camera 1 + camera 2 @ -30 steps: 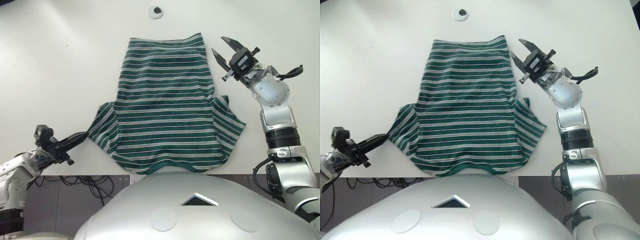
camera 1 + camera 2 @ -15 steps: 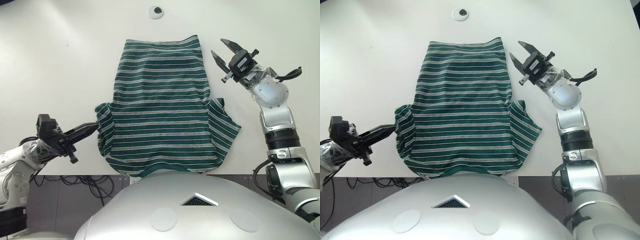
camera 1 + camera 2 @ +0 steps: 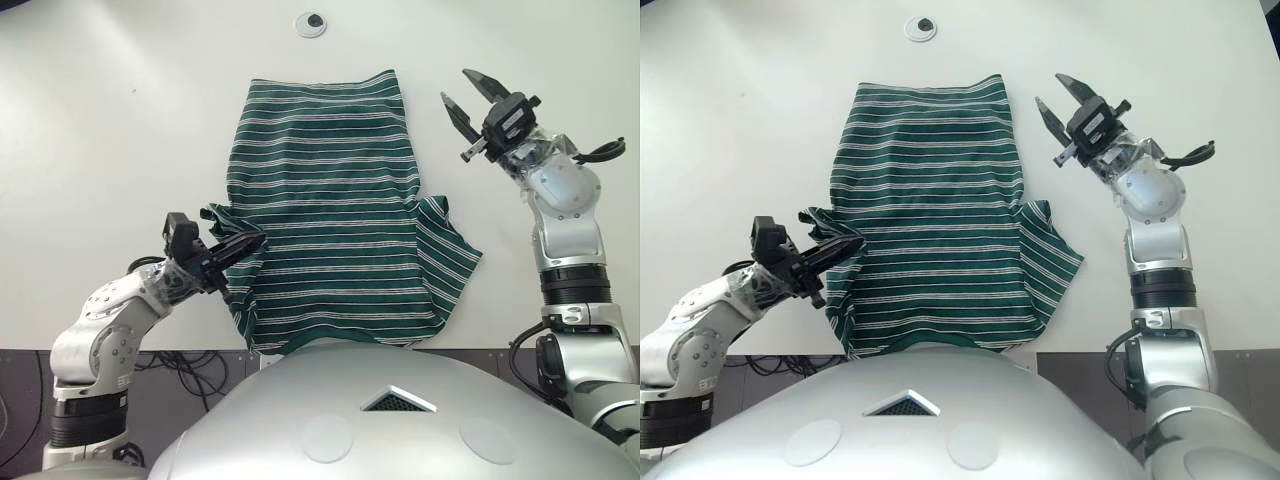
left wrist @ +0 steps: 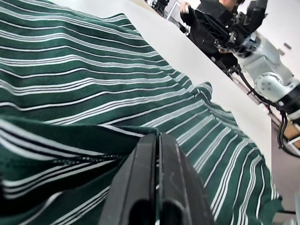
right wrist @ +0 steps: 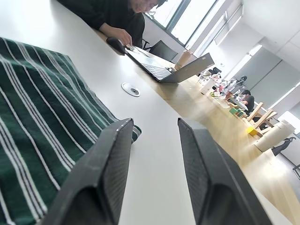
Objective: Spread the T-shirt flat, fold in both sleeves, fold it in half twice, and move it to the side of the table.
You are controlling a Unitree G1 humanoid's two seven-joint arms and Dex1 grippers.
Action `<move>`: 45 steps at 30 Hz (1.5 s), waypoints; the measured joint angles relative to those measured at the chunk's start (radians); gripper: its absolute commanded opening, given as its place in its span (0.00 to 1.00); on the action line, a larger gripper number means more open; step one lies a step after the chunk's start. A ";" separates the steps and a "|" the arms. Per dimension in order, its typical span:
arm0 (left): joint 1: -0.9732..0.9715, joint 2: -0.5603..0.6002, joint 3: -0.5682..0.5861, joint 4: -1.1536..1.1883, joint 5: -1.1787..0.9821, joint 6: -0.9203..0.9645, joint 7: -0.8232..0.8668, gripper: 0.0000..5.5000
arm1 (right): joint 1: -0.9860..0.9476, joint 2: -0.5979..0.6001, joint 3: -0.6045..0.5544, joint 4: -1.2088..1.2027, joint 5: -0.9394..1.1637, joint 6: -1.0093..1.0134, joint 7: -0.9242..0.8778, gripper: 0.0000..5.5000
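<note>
Well, the green striped T-shirt (image 3: 325,190) lies on the white tabletop (image 3: 120,120), hem at the far end and collar at the near edge. The left hand (image 3: 240,245) is pinched closed on the left sleeve (image 3: 232,222), which lies folded in over the shirt's body. The right sleeve (image 3: 450,250) is spread out. The right hand (image 3: 456,85) hovers beside the shirt's far right corner, fingers apart, holding nothing.

Items counted: one green striped T-shirt (image 3: 330,200), centre frame; one white table (image 3: 120,120); one round cable grommet (image 3: 312,24), top centre. Two grippers: left gripper (image 3: 258,239), right gripper (image 3: 457,85). One open laptop (image 5: 164,70).
</note>
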 measured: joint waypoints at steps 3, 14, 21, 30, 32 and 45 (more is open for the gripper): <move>-0.037 -0.035 -0.060 0.003 0.003 0.006 0.018 0.01 | 0.016 -0.001 -0.004 -0.010 0.002 0.002 0.013 0.32; -0.053 -0.078 -0.162 0.018 0.050 -0.004 0.043 0.04 | 0.039 -0.036 -0.041 -0.025 0.030 0.028 0.051 0.32; -0.064 -0.079 -0.165 0.031 0.092 -0.029 0.067 0.22 | 0.210 -0.111 -0.110 -0.239 0.293 0.367 0.220 0.32; -0.087 -0.102 -0.077 -0.060 0.002 0.002 0.147 0.29 | 0.489 -0.353 -0.213 -0.446 0.692 1.040 0.456 0.32; -0.089 -0.107 -0.063 -0.099 -0.008 -0.005 0.161 0.29 | 0.492 -0.353 -0.210 -0.418 0.686 1.080 0.454 0.32; -0.134 -0.157 -0.045 -0.275 -0.084 -0.009 0.315 0.29 | 0.476 -0.391 -0.170 -0.306 0.629 1.115 0.589 0.32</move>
